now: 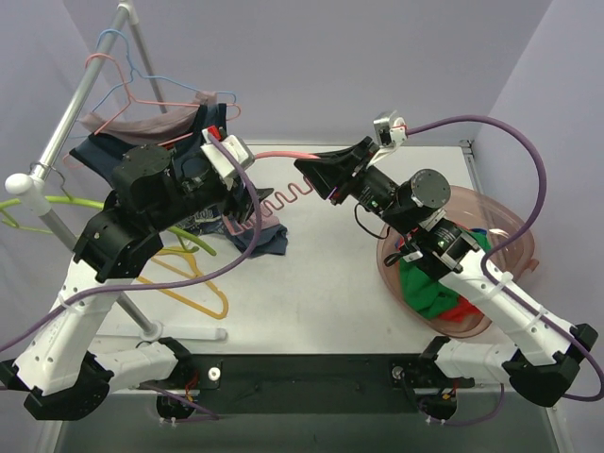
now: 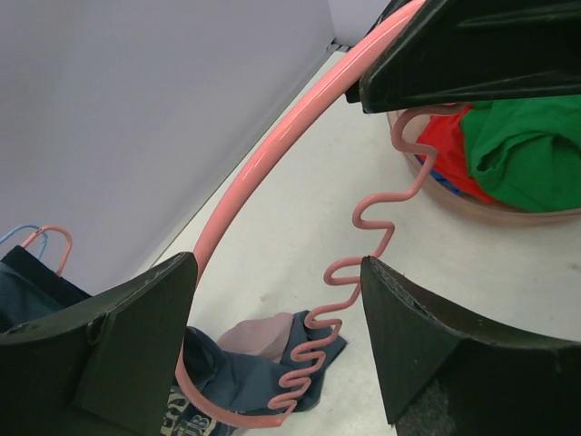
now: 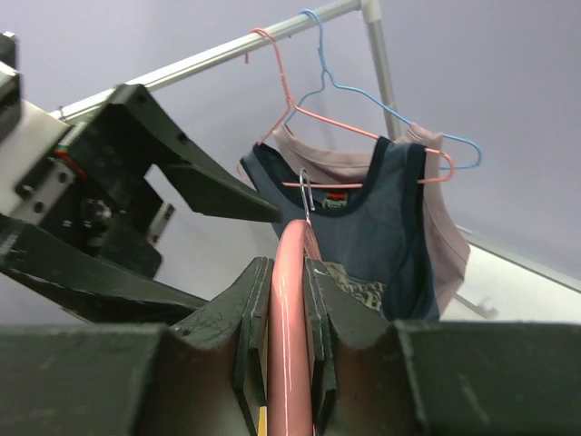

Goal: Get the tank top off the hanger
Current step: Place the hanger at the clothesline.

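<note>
- The tank top [image 1: 267, 241] is a navy garment lying crumpled on the table [image 1: 311, 293], right under the left gripper [image 1: 247, 200]. A mauve patch shows in the heap.
- In the left wrist view the bend of the pink hanger [image 2: 263, 150] and its wavy bar show bare in front of this cloth. The hanger is not threaded through it.
- The left gripper's fingers [image 2: 136, 336] stand wide apart on either side of the hanger's curved arm and wavy bar. They grip nothing.
- The right gripper [image 1: 321, 175] is clamped tight on the other end of the pink hanger, which is held above the table and spans the gap between the two grippers.
- A white print [image 2: 172, 418] shows on the navy cloth at the edge of the left wrist view. It is cut off and cannot be read.
- A yellow hanger [image 1: 193, 283] lies flat on the table near the left arm.
- A translucent pinkish basin [image 1: 514, 231] sits under the right arm and holds a green cloth [image 1: 429, 288] and a red cloth [image 1: 462, 310].
- A green hanger [image 1: 28, 203] hangs at the left, on the near end of the rail [image 3: 209, 60].
- At the far end of the rail another navy top [image 3: 381, 227] hangs on a second pink hanger [image 3: 336, 123]. It has a small red label [image 3: 338, 196] at the neck, too small to read.
- Behind it a mauve garment [image 3: 447, 245] hangs on a blue hanger [image 3: 381, 107].
</note>
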### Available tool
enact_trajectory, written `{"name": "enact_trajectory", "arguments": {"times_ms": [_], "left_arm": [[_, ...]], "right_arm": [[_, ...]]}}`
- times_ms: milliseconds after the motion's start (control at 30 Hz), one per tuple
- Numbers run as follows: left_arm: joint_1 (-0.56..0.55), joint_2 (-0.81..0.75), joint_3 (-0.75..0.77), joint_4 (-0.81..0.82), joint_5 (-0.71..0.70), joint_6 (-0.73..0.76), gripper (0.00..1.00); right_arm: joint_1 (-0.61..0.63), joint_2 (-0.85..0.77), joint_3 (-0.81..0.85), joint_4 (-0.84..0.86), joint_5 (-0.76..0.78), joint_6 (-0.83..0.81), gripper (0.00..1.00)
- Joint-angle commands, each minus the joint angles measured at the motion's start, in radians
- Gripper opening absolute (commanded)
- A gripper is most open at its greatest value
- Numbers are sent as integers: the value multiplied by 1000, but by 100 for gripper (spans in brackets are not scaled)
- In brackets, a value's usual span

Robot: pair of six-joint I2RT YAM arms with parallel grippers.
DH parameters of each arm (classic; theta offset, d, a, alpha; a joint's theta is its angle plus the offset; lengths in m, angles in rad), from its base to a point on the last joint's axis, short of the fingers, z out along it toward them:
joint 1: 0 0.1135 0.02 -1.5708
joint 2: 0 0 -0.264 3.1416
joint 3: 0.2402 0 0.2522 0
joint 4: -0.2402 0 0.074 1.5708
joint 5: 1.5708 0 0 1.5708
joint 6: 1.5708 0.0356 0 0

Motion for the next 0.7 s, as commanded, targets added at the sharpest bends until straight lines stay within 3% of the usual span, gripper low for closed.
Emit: {"name": "enact_trajectory", "arguments": {"times_ms": [0,200,500,567,633,667], "left_arm": [[-7,17,39,42,-62,100,82],[-7,24,-7,99,-124,162,68],[-13,26,-22,116,-142,178,68],[-15,20,-27,124,-139,192,53],[-15,12,-30,136,-153,206,23],[-16,8,-33,144,-174,212,18]], "right_arm": [[23,5,48,233,-38,40,0],[47,2,10,296,-44,58,0],[72,15,27,277,-55,66,0],[77,15,24,271,-58,67,0],[81,6,1,262,-58,69,0],[81,-3,-13,259,-49,75,0]]}}
